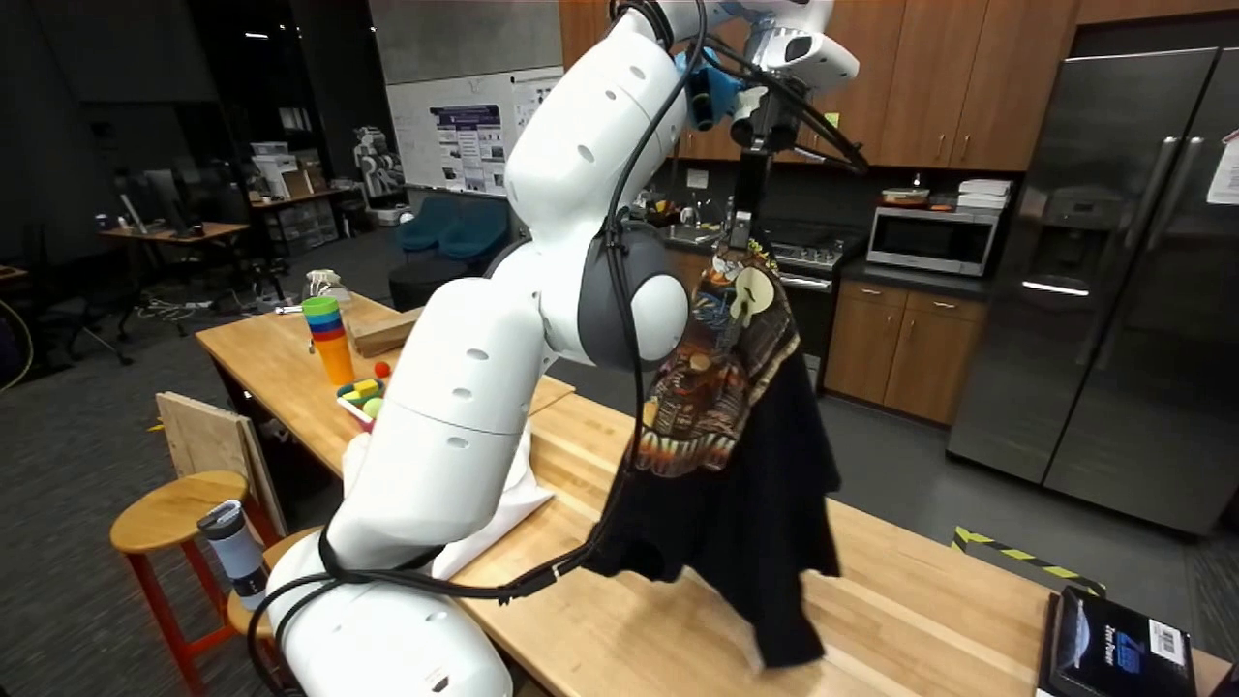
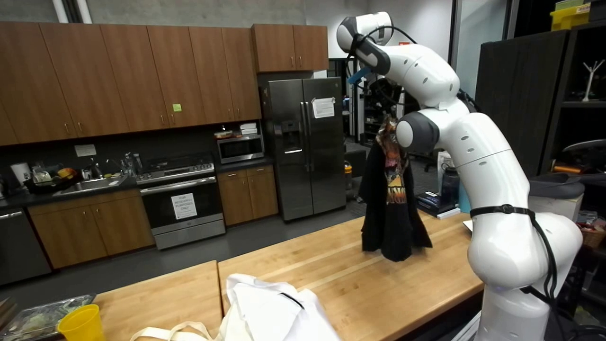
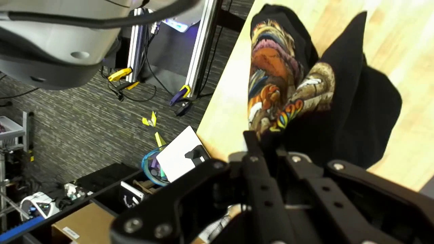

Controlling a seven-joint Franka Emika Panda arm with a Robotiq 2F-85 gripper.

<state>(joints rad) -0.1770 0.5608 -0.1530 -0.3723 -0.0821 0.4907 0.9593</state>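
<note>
My gripper (image 1: pixel 743 221) is shut on a black shirt (image 1: pixel 765 513) with a colourful printed picture. In both exterior views the shirt (image 2: pixel 395 222) hangs down from the fingertips in loose folds over the wooden table (image 1: pixel 900 590). Its lowest corner comes close to the tabletop; whether it touches I cannot tell. Seen from the wrist, the gripper (image 3: pixel 266 145) pinches a bunched part of the shirt (image 3: pixel 366 112), and the cloth spreads out beyond the fingertips above the table. The pinched cloth itself is mostly dark and hidden between the fingers.
A white cloth bag (image 2: pixel 279 308) lies on the table near the arm's base. Stacked coloured cups (image 1: pixel 329 339) and a bowl of toy pieces (image 1: pixel 363 392) stand farther along. A black box (image 1: pixel 1118 644) sits at the table's opposite end. Stools (image 1: pixel 179 513) stand beside the table.
</note>
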